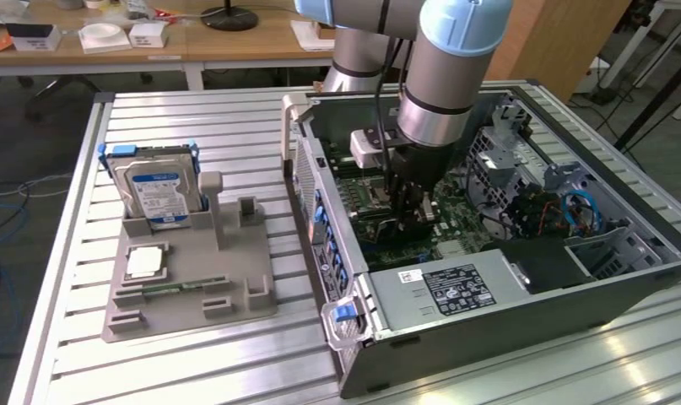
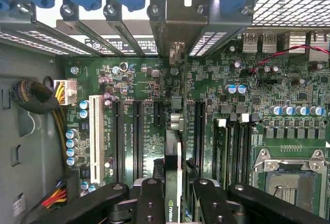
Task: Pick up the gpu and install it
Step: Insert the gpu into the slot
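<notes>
The tool (image 2: 172, 203) is closed on the gpu (image 2: 174, 157), holding the card edge-on with a finger on each side, low inside the open computer case (image 1: 610, 287). In the wrist view the card stands upright over the motherboard (image 2: 232, 115), its silver bracket (image 2: 176, 53) reaching toward the rear slot openings at 12 o'clock. The card sits among the long dark expansion slots (image 2: 138, 136), with the white slot (image 2: 96, 136) off at 9 o'clock and the memory sockets (image 2: 242, 146) toward 3 o'clock. I cannot tell whether its edge connector is already seated.

On the worktop (image 1: 81, 354), the hard drive (image 1: 158, 190) stands in its grey holder (image 1: 194, 287) at 9 o'clock from the case.

The risks, as I judge them: a slight tilt or sideways offset would jam the connector on the slot lip, and pressing then could flex the board; the bracket could also catch on the rear frame
</notes>
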Action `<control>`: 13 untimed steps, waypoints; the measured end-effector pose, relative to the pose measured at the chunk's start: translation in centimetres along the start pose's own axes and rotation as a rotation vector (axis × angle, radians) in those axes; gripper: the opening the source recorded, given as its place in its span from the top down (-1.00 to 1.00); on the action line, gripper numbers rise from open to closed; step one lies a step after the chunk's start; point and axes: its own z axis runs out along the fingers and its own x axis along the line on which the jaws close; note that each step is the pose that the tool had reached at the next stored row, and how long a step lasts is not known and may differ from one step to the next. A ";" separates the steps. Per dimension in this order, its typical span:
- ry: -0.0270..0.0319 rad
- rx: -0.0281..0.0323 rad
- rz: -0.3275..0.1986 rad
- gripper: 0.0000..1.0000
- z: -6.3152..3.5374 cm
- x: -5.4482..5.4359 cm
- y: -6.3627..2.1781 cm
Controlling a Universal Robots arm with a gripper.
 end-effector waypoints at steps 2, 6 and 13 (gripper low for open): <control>0.0006 -0.0003 0.000 0.46 -0.01 0.0 0.01; 0.0000 0.0000 0.000 0.11 -0.16 0.0 0.00; 0.0061 0.0000 0.000 0.00 -2.36 0.0 -0.02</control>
